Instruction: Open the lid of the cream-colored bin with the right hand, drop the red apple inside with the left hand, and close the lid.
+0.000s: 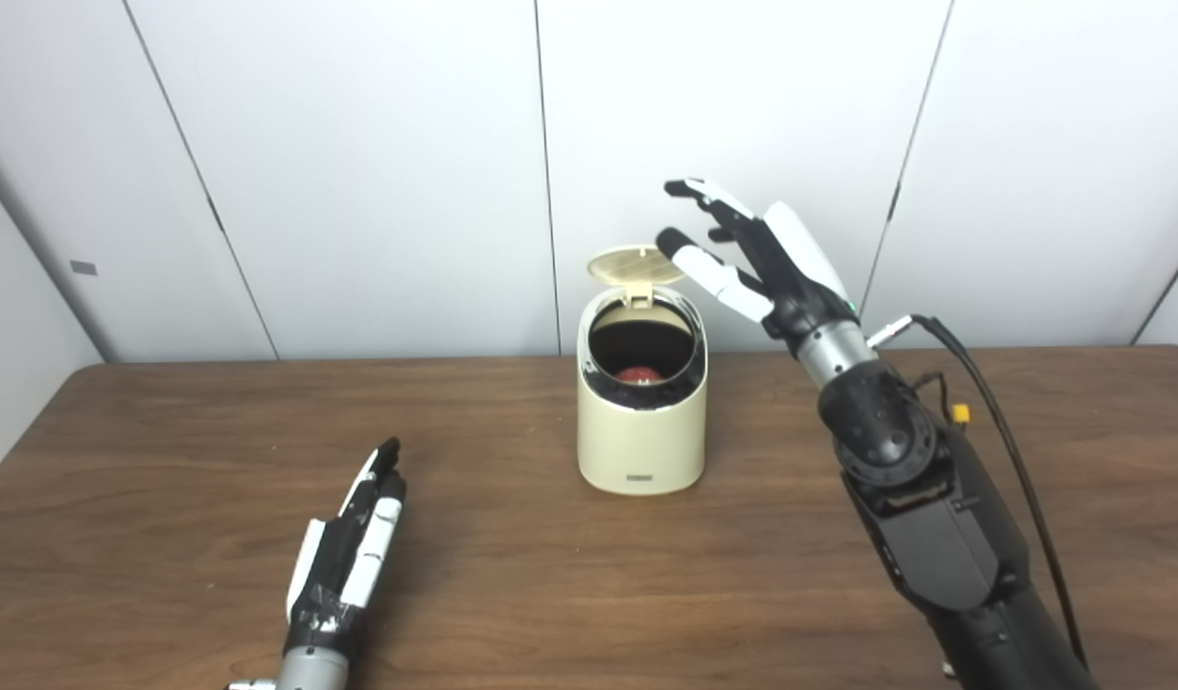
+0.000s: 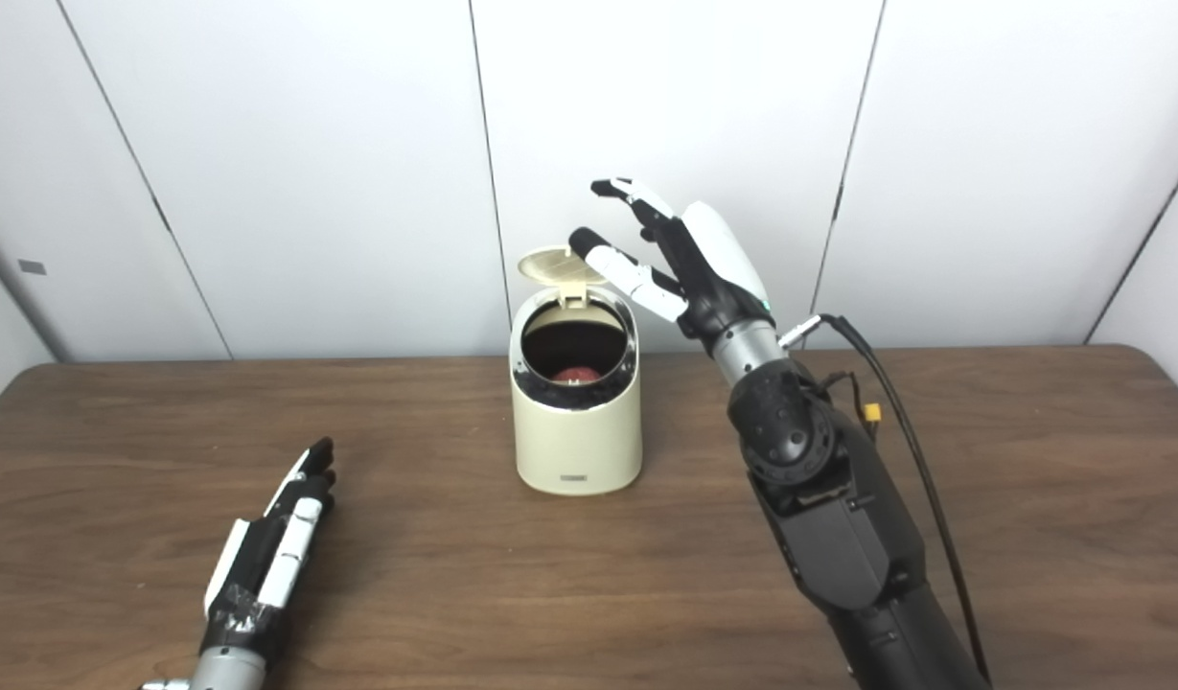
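With its round cream lid (image 1: 635,265) tipped up on the rear hinge, the cream-coloured cylindrical plastic bin (image 1: 641,436) stands open on the dark wood-grain table (image 1: 167,450), and the red apple (image 1: 637,375) already sits down inside, partly visible through the mouth. So opening and dropping look done; only closing is left, judging by this. Right hand (image 1: 756,259) is raised above and just right of the bin, fingers spread wide, holding nothing, one fingertip close beside the lid's edge; contact unclear. Its forearm slopes up steeply from the lower right, cable trailing behind the wrist. Left hand (image 1: 354,551) hovers low over the table, well apart from the bin, which stands ahead and to its right; fingers are straight, close together, empty, pointing forward.
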Robot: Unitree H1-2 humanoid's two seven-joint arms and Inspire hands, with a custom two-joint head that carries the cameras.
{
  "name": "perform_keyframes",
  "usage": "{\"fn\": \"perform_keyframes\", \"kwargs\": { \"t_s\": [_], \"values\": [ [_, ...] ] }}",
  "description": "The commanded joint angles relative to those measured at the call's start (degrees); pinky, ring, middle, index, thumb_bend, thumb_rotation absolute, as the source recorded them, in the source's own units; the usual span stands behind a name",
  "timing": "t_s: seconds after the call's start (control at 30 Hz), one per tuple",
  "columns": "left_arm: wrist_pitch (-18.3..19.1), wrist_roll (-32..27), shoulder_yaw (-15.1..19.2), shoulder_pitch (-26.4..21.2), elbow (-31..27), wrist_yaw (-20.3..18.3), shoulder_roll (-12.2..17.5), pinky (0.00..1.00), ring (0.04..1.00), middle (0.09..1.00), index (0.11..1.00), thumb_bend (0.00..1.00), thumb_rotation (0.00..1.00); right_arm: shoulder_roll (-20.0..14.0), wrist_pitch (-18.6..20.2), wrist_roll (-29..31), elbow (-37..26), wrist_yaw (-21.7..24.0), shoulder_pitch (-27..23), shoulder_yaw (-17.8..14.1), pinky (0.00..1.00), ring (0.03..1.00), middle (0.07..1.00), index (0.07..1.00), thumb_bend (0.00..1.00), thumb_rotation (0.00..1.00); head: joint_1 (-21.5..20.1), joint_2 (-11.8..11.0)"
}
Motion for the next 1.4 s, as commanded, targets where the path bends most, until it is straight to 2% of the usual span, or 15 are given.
{"fn": "perform_keyframes", "kwargs": {
  "t_s": [0.0,0.1,0.23,0.37,0.67,0.9,1.13,1.2,1.3,1.37],
  "values": [
    [0.8,0.8,-0.4,0.0,-0.5,0.2,-0.2,1.0,0.986,0.984,0.989,0.57,0.83,-0.5,-2.0,-1.6,-0.1,-0.6,-3.3,0.7,0.85,0.951,0.963,0.856,0.48,0.96,0.0,0.1],
    [0.7,1.1,-0.4,-0.1,-0.4,0.1,-0.2,0.99,0.976,0.978,0.984,0.55,0.83,-1.1,-2.7,-4.4,1.8,-0.6,-4.3,2.5,0.82,0.936,0.96,0.823,0.49,0.98,0.1,0.0],
    [1.5,1.1,-0.6,-0.2,-1.1,0.0,-0.4,1.0,0.983,0.98,0.98,0.55,0.82,-1.8,-3.5,-7.3,3.6,-1.1,-4.9,4.1,0.87,0.964,0.969,0.771,0.51,1.0,0.4,0.2],
    [1.8,1.2,-0.6,-0.2,-1.3,0.3,-0.7,1.0,0.985,0.983,0.976,0.53,0.83,-2.6,-3.1,-9.6,2.8,-0.7,-4.2,4.9,0.91,0.995,0.973,0.748,0.53,1.0,0.4,0.3],
    [2.5,2.0,-0.9,-0.3,-1.8,0.5,-0.8,1.0,0.987,0.982,0.964,0.54,0.83,-4.0,-1.9,-12.7,-0.4,-0.2,-1.9,4.4,0.93,1.0,0.968,0.683,0.54,1.0,0.5,0.8],
    [3.2,2.9,-1.1,-0.2,-2.4,1.0,-1.0,0.99,0.977,0.975,0.958,0.55,0.83,-5.7,-1.8,-15.3,-3.6,0.6,-0.2,4.8,0.92,1.0,0.961,0.682,0.53,1.0,0.6,1.2],
    [3.7,3.3,-1.2,0.0,-2.8,1.0,-1.1,1.0,0.981,0.975,0.958,0.56,0.83,-6.4,-1.6,-16.2,-6.5,3.0,1.6,5.3,0.91,1.0,0.948,0.693,0.52,1.0,0.7,2.1],
    [3.7,3.3,-1.2,0.0,-2.8,1.0,-1.1,1.0,0.982,0.974,0.954,0.57,0.82,-6.4,-1.5,-16.5,-7.2,3.8,2.0,5.5,0.91,1.0,0.942,0.682,0.52,1.0,0.7,2.1],
    [3.4,3.3,-1.2,0.0,-2.6,1.1,-1.2,1.0,0.981,0.973,0.951,0.58,0.79,-6.5,-1.5,-16.6,-8.0,5.4,2.3,5.8,0.92,1.0,0.935,0.614,0.51,1.0,0.7,2.3],
    [3.3,3.1,-1.2,0.0,-2.7,0.8,-1.2,1.0,0.978,0.971,0.953,0.57,0.77,-6.5,-1.5,-16.4,-8.6,6.5,2.5,6.0,0.92,1.0,0.934,0.612,0.51,1.0,0.8,2.5]
  ]
}}
